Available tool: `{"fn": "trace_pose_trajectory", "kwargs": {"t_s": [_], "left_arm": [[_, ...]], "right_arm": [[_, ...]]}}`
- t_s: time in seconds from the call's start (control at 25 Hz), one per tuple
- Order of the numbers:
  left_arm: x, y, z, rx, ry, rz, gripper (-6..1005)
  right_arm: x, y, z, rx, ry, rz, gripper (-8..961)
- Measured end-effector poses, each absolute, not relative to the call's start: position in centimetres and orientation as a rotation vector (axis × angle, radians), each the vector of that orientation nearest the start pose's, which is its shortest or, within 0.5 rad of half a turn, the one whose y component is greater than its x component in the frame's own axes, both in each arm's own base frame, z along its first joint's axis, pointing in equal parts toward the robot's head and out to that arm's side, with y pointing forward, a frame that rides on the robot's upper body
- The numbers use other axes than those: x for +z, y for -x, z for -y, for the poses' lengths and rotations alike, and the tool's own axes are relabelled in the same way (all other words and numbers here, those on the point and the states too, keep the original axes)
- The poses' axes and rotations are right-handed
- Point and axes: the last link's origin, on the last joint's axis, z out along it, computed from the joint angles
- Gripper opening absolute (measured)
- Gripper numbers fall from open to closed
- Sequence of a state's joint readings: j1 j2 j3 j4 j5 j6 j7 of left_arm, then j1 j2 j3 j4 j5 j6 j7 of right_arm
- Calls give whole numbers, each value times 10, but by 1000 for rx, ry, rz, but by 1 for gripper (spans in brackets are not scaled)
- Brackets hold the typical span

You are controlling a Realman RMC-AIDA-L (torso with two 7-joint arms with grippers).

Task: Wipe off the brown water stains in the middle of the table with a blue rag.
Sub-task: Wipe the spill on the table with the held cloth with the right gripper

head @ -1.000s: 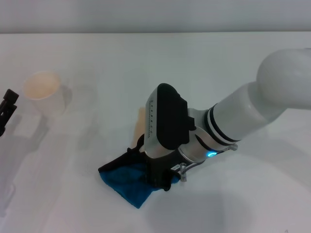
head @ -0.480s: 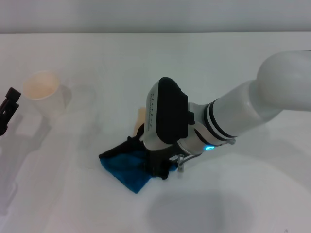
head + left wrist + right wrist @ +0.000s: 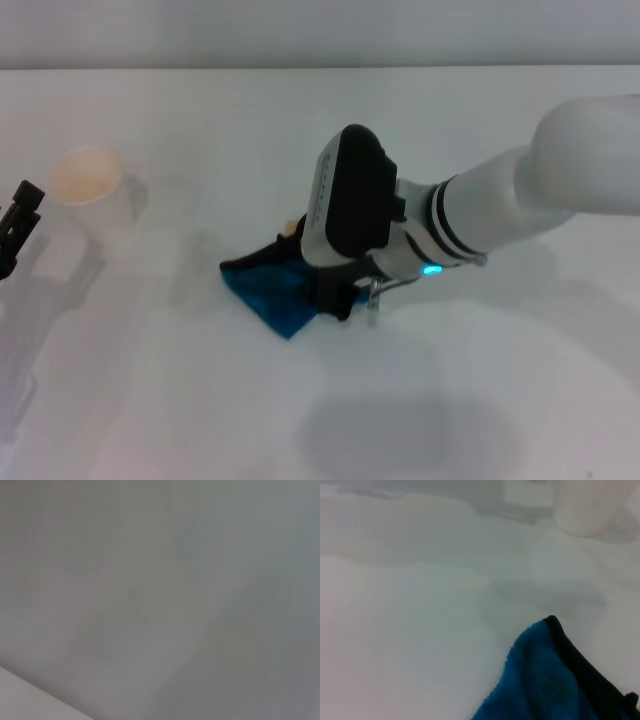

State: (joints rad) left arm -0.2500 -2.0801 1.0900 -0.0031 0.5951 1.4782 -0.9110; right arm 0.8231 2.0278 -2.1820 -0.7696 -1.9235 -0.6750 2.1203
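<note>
— Two arms to cover. First, the right gripper [image 3: 336,298]?
— Reaching in from the right, low over the middle of the worktop [image 3: 180,410]. Wrist housing tipped forward, a small blue light lit on its side. Dark fingers [image 3: 330,300] clamped together on the blue rag [image 3: 268,284], gripping it at its right-hand edge.
— And how is it lying?
— Bunched, resting on the worktop and spread out to the left of the right gripper. One black-edged fold raised toward the far side, one blue corner pointing toward the near edge. From the right wrist, the same blue rag [image 3: 550,680] up close: a fuzzy corner with black stitched edging on plain white surface.
— Where, then, the brown water stains [image 3: 291,229]?
— Only a small tan sliver showing, just beyond the far edge of the cloth and right beside the wrist housing. Everything else hidden under cloth and arm, so no telling the full extent.
— The left gripper [image 3: 16,222]?
— Parked at the far left edge of the head view, well apart from the cloth. Just a black part of it in sight; open or closed, impossible to tell. From the left wrist, nothing but a blurred grey surface.
— Anything more on the worktop?
— One white paper cup [image 3: 92,188], upright on the left side, between the left gripper and the cloth and nearer the former, pale tan inside. Also caught from the right wrist [image 3: 585,505], well beyond the blue corner.
</note>
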Motion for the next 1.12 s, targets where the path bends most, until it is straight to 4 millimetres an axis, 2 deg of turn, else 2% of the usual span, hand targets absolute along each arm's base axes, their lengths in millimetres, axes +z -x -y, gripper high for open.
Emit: {"fn": "trace_pose_trajectory", "kwargs": {"t_s": [0.2,0.8,1.12], "left_arm": [[-8,364,-239,-1178,1548,1058,887],[-7,364,-240,-1180,1540,1059,888],[-7,365,-238,-1178,1535,1062,887]], "right_arm": [[-143,-175,-374,-344,2802,-149,57],[-118,-181,-415,-323,2639,-208,57],[-105,-186,-427,-310,2584,-244,56]]}}
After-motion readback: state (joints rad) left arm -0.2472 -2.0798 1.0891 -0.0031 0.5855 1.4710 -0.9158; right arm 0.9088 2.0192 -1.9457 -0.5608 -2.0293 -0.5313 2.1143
